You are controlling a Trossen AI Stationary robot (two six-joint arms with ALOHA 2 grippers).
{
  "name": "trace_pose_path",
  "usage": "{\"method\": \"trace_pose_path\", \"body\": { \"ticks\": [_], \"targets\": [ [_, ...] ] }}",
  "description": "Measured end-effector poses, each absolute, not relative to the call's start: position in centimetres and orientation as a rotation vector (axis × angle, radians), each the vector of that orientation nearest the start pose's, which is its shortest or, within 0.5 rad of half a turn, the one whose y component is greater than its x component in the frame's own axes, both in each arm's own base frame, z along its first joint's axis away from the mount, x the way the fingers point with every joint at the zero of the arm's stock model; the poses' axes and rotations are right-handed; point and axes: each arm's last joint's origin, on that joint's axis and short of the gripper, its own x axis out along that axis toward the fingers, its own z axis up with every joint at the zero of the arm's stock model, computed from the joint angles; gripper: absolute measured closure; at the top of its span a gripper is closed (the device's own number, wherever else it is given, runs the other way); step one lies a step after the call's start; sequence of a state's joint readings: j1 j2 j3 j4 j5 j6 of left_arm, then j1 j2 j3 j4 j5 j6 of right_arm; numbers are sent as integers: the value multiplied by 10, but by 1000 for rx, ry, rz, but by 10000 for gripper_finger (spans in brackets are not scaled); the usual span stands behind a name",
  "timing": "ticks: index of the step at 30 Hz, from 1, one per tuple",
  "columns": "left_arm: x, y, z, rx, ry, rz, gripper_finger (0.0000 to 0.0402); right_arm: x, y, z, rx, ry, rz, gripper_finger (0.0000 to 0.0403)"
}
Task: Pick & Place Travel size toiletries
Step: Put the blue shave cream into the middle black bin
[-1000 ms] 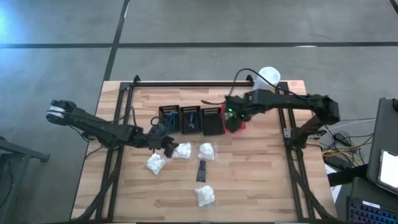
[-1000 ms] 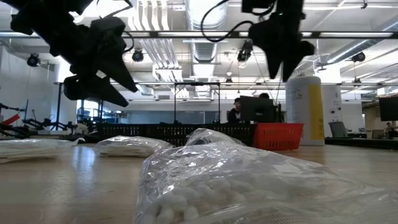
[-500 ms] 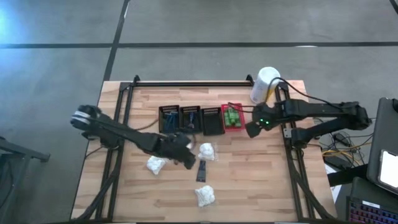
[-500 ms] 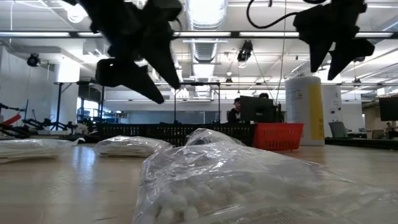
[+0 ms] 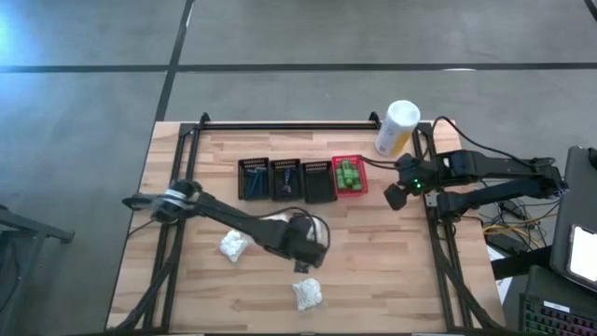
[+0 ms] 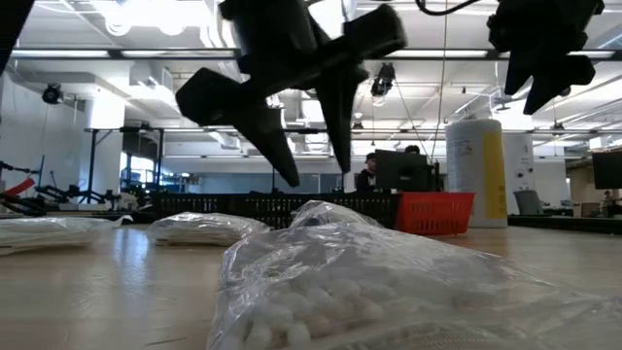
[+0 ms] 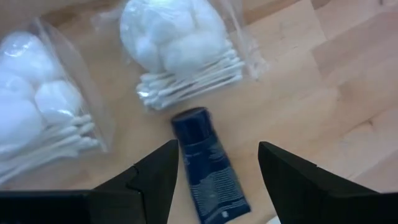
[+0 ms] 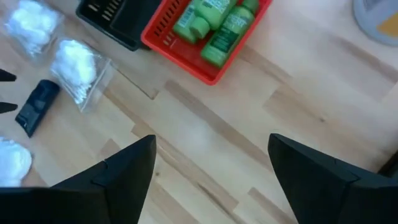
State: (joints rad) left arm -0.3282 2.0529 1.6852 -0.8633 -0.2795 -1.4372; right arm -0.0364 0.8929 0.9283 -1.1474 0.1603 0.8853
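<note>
On the near tabletop point(image 5: 392, 271): four cotton bundles visible point(image 5: 307, 294), clear-wrapped, white; left gripper point(image 7: 214, 171), jaws spread over one dark blue tube point(image 7: 208, 168). Farther back: green bottles point(image 8: 214, 22), count unclear, in red basket point(image 8: 180, 53). Right gripper point(image 8: 208, 168) beside it, jaws spread, empty.
</note>
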Motion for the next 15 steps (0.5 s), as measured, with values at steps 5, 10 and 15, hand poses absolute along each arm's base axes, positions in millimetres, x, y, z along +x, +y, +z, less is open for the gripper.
{"method": "trace_pose_path", "body": {
  "ticks": [5, 10, 15],
  "targets": [
    [418, -135, 208, -927, 994, 824, 175, 138, -10, 292, 675, 948, -643, 82],
    [424, -137, 191, -947, 1013, 867, 175, 138, -10, 292, 642, 960, -624, 70],
    [423, -132, 187, -935, 1021, 909, 175, 138, -10, 292, 633, 962, -618, 59]
  ]
}}
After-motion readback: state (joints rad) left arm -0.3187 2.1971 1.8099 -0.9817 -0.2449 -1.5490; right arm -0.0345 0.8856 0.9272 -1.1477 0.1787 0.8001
